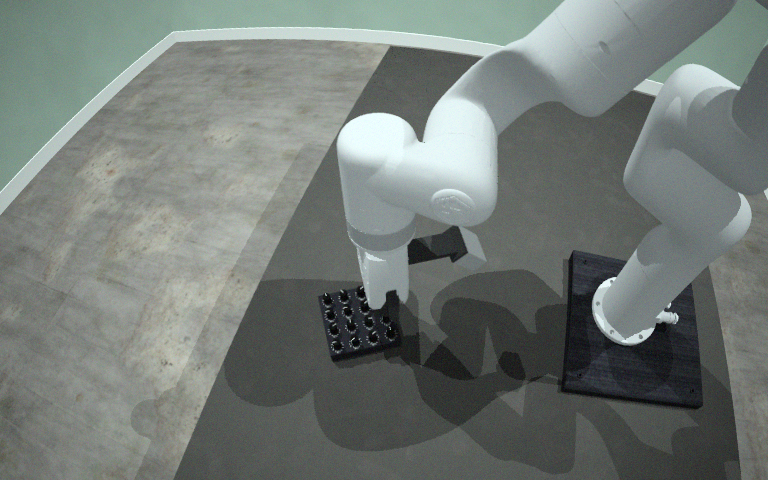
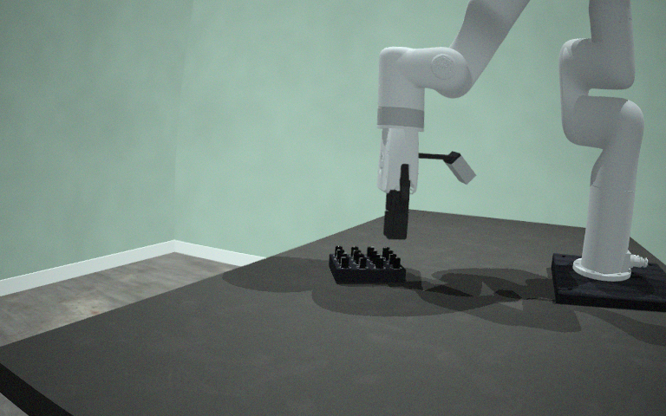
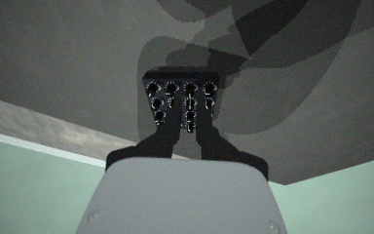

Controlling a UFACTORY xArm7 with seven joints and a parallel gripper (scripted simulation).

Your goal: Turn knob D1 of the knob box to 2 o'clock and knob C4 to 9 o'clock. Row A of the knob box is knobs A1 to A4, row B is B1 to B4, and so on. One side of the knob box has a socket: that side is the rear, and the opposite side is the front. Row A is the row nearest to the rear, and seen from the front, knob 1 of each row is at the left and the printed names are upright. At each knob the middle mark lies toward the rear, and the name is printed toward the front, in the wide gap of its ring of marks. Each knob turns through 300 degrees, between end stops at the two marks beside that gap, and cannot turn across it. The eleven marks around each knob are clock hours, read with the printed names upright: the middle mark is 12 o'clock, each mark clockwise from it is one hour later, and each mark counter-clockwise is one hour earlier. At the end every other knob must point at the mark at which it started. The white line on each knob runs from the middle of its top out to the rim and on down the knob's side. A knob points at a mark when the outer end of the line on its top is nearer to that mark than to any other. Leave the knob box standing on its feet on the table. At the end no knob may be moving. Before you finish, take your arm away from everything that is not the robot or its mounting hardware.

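Note:
The black knob box (image 1: 358, 323) stands on its feet on the dark table, with four rows of small black knobs. It also shows in the exterior view (image 2: 368, 267) and in the wrist view (image 3: 182, 99). My gripper (image 2: 395, 235) points straight down and hangs a little above the box, over the edge nearest the arm's base. In the wrist view my fingers stand slightly apart with nothing held. Several knobs (image 3: 190, 118) with white marks show in the gap below them. The knob names are too small to read.
The arm's black base plate (image 1: 631, 331) lies to the right of the box. The wrist camera (image 2: 460, 166) sticks out beside the gripper. The table edge and the lower wooden floor (image 1: 141, 198) lie to the left.

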